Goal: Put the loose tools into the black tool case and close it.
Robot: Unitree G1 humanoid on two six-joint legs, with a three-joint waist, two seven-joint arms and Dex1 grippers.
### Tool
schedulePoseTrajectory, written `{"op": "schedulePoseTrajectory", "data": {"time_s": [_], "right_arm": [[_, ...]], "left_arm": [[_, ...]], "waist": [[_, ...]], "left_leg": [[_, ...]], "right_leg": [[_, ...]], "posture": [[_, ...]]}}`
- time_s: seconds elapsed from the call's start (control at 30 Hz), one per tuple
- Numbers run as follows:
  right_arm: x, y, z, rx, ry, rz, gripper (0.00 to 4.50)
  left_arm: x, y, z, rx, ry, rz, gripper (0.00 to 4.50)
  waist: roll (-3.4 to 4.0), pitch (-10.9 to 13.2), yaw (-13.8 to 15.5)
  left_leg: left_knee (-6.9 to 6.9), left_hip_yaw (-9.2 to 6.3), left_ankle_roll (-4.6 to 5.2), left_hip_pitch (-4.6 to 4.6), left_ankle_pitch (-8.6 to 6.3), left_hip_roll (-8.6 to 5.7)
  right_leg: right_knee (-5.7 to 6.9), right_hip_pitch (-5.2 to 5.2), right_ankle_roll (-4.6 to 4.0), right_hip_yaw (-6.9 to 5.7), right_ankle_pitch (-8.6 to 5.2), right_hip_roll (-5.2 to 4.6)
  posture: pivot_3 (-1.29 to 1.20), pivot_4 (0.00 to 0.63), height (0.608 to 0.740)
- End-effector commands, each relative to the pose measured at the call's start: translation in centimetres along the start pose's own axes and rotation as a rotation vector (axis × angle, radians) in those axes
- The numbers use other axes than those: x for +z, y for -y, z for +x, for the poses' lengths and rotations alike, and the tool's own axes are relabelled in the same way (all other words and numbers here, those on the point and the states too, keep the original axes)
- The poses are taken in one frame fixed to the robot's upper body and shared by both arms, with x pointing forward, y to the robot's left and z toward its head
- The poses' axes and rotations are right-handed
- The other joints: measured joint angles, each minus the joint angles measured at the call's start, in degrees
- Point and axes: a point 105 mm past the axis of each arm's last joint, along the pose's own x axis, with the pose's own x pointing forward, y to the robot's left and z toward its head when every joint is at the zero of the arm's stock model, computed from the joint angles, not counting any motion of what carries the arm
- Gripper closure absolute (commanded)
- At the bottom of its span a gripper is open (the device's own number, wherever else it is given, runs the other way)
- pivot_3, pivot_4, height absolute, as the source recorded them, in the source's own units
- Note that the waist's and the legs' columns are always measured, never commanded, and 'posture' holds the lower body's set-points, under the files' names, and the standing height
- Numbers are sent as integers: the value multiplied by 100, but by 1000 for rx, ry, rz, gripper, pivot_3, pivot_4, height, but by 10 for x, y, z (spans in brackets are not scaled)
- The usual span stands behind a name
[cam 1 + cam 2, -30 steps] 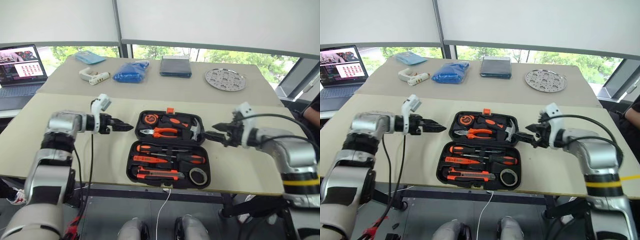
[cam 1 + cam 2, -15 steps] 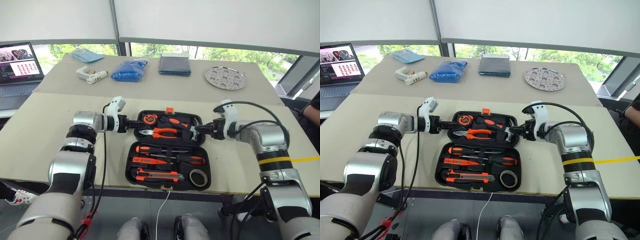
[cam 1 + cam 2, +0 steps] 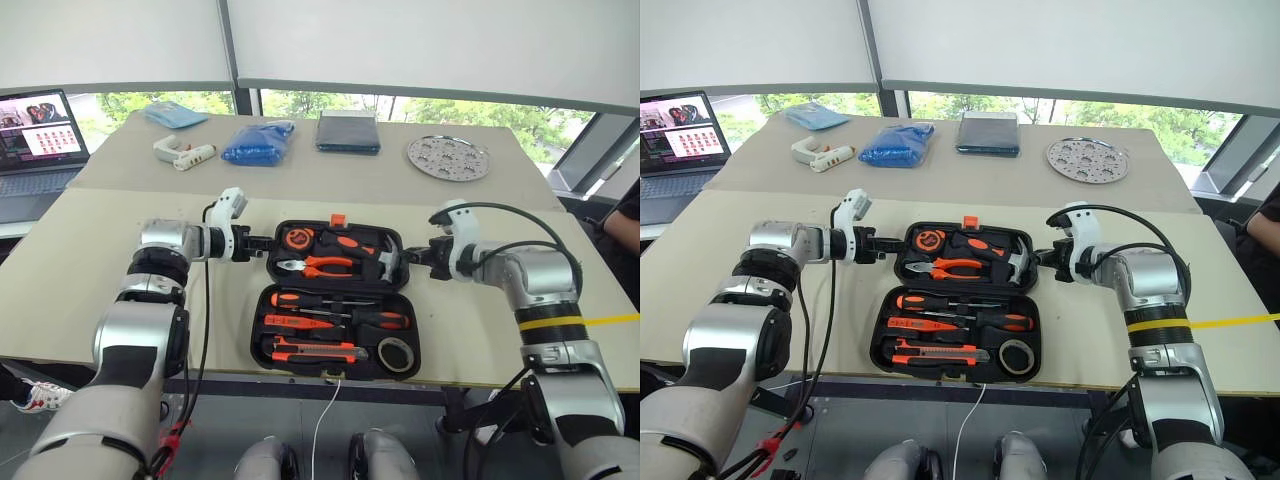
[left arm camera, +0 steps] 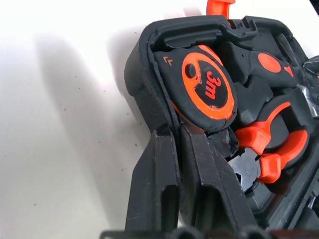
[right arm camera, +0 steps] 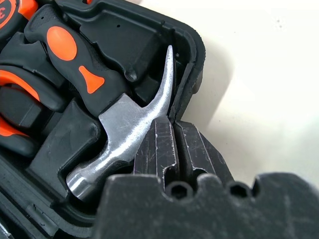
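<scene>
The black tool case [image 3: 258, 340] lies open and flat on the near table, its orange latch [image 3: 339, 219] at the far edge. In the near half sit two screwdrivers [image 3: 330, 298] [image 3: 378, 319], a utility knife [image 3: 318, 350] and a dark tape roll [image 3: 397, 353]. The far half holds a tape measure [image 4: 207, 87], pliers [image 3: 325, 266] and a hammer [image 5: 134, 124]. My left gripper [image 3: 262, 242] is shut on the far half's left rim, seen close up in the left wrist view [image 4: 177, 132]. My right gripper [image 3: 400, 258] is shut on its right rim beside the hammer claw [image 5: 174, 127].
On the far table lie a white glue gun [image 3: 183, 153], a blue bag [image 3: 258, 143], a dark blue folded item [image 3: 348, 133] and a perforated metal plate [image 3: 450, 157]. A laptop [image 3: 35, 130] stands at the far left. A person's arm [image 3: 625, 215] shows at the right edge.
Both grippers came inward from the sides to the case's far half. Their fingers went from open to shut on its left and right rims.
</scene>
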Motion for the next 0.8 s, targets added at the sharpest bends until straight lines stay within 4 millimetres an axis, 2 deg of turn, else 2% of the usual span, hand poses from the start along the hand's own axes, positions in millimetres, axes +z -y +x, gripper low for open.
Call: {"op": "schedulePoseTrajectory", "data": {"time_s": [0.03, 0.17, 0.3, 0.43, 0.6, 0.67, 0.8], "right_arm": [[49, -8, -19, -40, 230, -132, 4500], [80, -11, -39, -120, 414, -198, 4500], [89, -10, -52, -208, 502, -324, 4500], [74, -15, -50, -217, 508, -433, 4500], [38, -18, -42, -239, 464, -547, 4500], [25, -19, -44, -251, 466, -573, 4500], [12, -24, -54, -253, 481, -593, 4500]], "left_arm": [[39, 23, -3, -65, 207, 276, 4489], [71, 38, -18, -33, 415, 432, 4489], [75, 48, -23, -12, 487, 547, 4489], [62, 51, -19, 6, 485, 632, 4489], [26, 46, -13, 29, 434, 692, 4489], [15, 44, -17, 42, 433, 670, 4489], [8, 44, -31, 73, 458, 613, 4489]], "waist": [[0, 1, 0], [3, 9, 18], [4, 9, 24], [4, 9, 24], [5, 7, 23], [5, 5, 25], [3, 1, 38]], "left_leg": [[1, 1, 0, -1, 0, 0], [3, 1, -12, -19, 7, 1], [3, 3, -14, -49, 14, 1], [-13, 7, -14, -49, 14, 2], [-33, 15, -13, -41, 14, 3], [-53, 15, -13, -3, 14, 2], [-71, 18, -15, 40, 14, 1]], "right_leg": [[2, -3, -2, 3, 1, -1], [0, -18, -16, 4, 11, -4], [4, -50, -19, 4, 15, -1], [-2, -50, -18, -1, 12, 10], [-6, -39, -12, -4, 9, 17], [-17, -8, 11, -2, -6, 17], [-38, 17, 31, 11, -24, 11]], "posture": [[0, 150, 718], [0, 150, 718], [0, 150, 718], [0, 150, 718], [0, 150, 718], [0, 150, 718], [0, 150, 718]]}}
